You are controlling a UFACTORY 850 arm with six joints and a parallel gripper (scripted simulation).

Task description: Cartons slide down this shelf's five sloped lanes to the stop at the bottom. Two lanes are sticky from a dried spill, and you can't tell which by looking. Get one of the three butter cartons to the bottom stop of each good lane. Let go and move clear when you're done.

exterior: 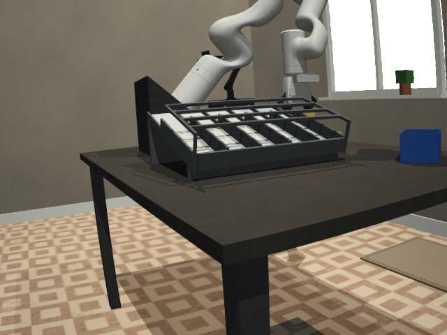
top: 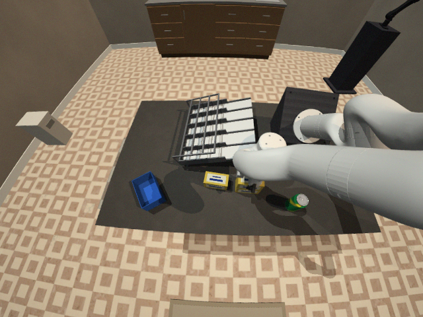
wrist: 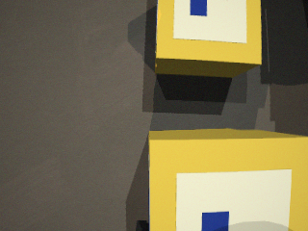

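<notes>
The sloped shelf with five white lanes stands at the middle of the dark table, and it also shows in the exterior view. No carton shows in its lanes. Two yellow butter cartons stand on the table in front of the shelf: one on the left and one on the right. My gripper is down over the right carton and shut on it. In the wrist view this carton fills the bottom and the other carton sits at the top. I see only two cartons.
A blue bin sits at the table's front left, also in the exterior view. A green can lies to the right of the cartons. A black box stands to the right of the shelf by the arm's base.
</notes>
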